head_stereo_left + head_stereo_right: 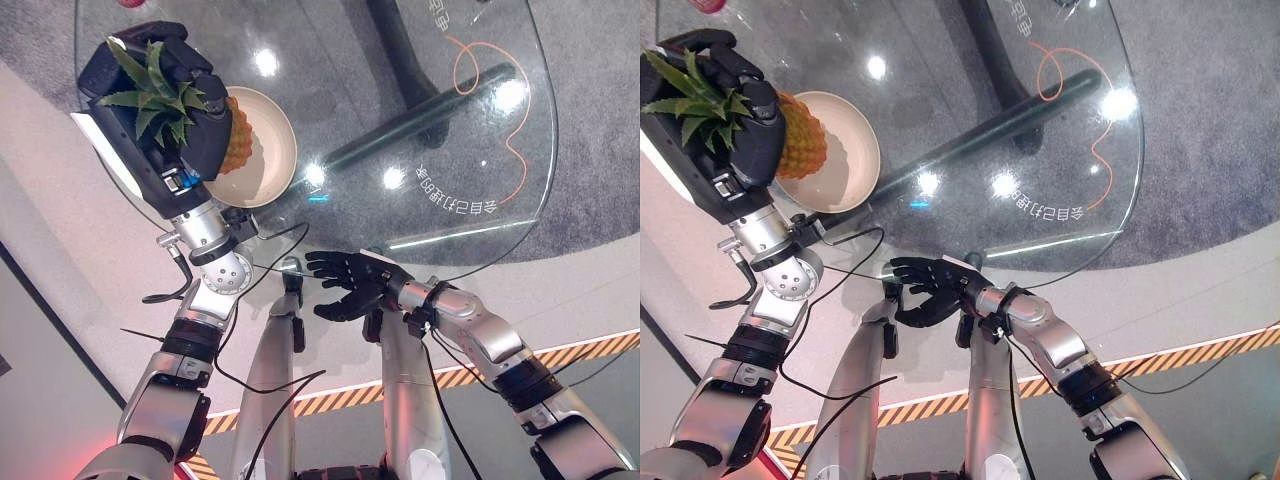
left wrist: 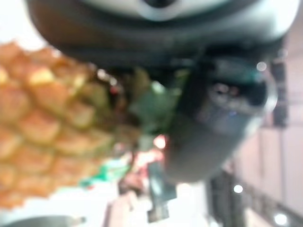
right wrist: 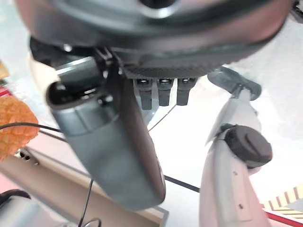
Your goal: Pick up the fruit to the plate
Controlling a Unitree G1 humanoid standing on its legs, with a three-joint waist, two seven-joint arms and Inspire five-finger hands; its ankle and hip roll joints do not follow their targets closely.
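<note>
Glass counter (image 1: 450,120): left robot hand (image 1: 160,95) curled on pineapple (image 1: 800,140) near its crown over plate (image 1: 270,150), probably light plastic, bumpy; right robot hand (image 1: 350,285) loosely spread, empty.

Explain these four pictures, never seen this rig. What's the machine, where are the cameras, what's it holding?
It is a two-armed humanoid robot with dark fingered hands. Two pictures come from a stereo camera on its head, looking down at a round glass table. The other two come from cameras on the wrists, looking along each hand from very close.

On the table stands a cream plate. The left hand is curled round a pineapple near its green leaves and holds it over the plate's rim. The left wrist view shows the fruit's orange skin right beside the hand.

The right hand holds nothing: its fingers are relaxed, at the table's near edge.
</note>
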